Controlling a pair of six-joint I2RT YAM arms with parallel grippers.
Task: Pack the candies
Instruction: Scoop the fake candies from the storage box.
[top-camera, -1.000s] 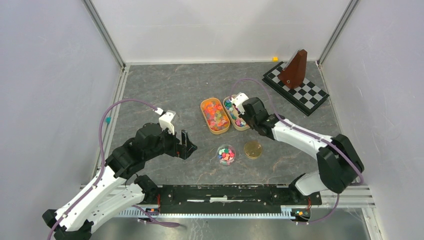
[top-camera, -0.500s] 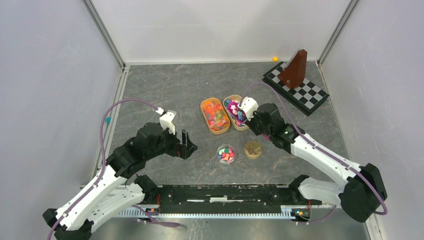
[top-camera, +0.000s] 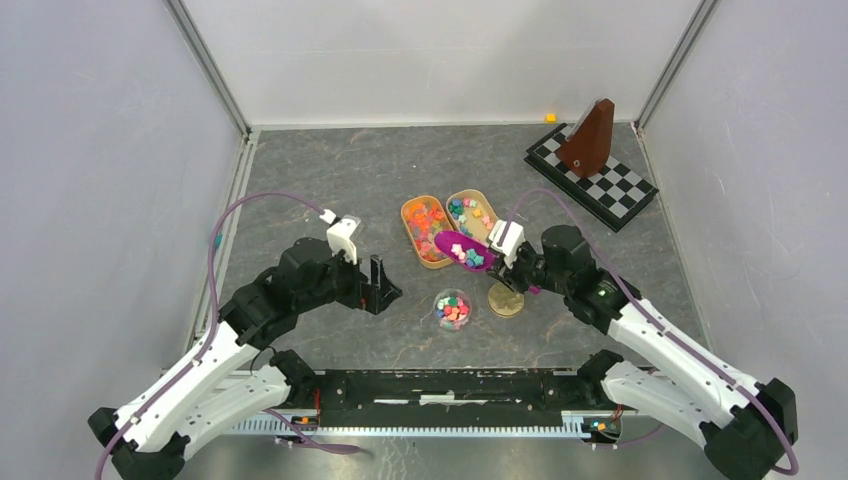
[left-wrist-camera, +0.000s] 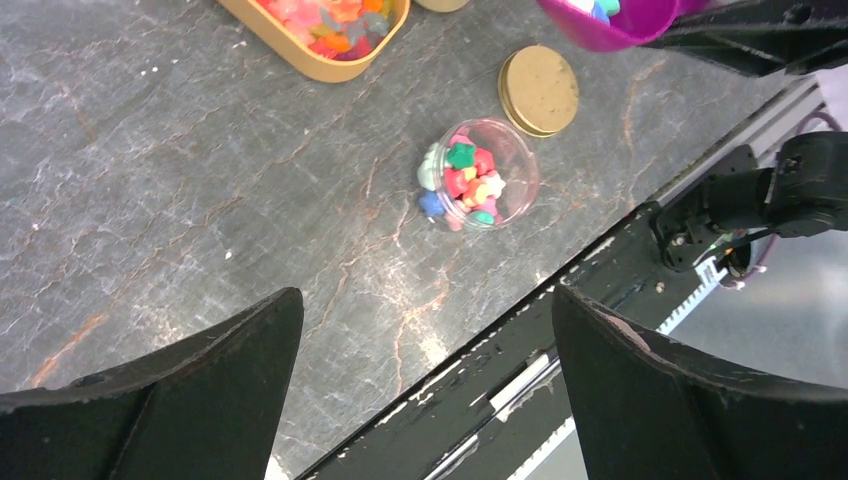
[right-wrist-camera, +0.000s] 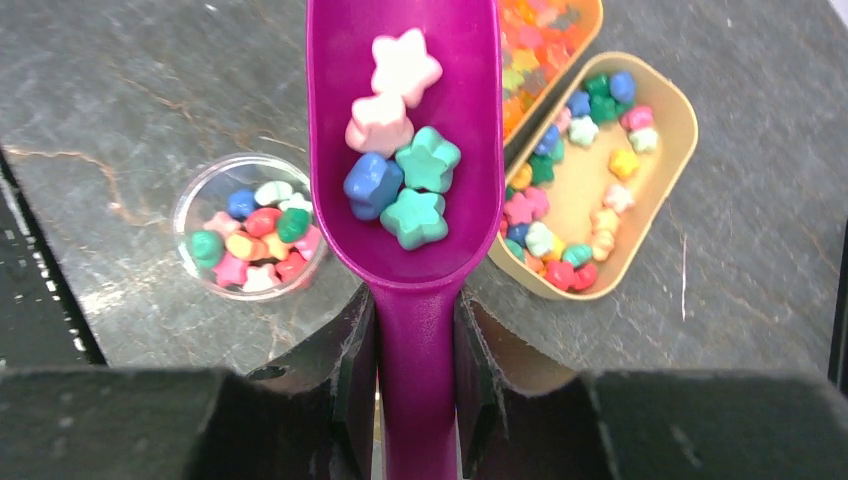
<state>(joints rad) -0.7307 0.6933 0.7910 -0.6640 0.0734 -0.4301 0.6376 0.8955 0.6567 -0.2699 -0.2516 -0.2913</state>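
Purple scoop (right-wrist-camera: 405, 60), clenched in the right end effector (right-wrist-camera: 412, 335), has been lifted from the tan tray (right-wrist-camera: 582, 183) with five candies (right-wrist-camera: 400, 180), ready for tipping into the jar (right-wrist-camera: 180, 215); left end effector (left-wrist-camera: 425, 340) released.

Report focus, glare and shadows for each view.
Top view: even light, soft shadows, no glare. Left wrist: jar crisp, left pincer dark and blurred at the frame's bottom. Right wrist: scoop and candies sharp, right pincer in shadow below.

The pincer (right-wrist-camera: 415, 335) grips a purple scoop (right-wrist-camera: 345, 80) holding five candies (right-wrist-camera: 428, 160).
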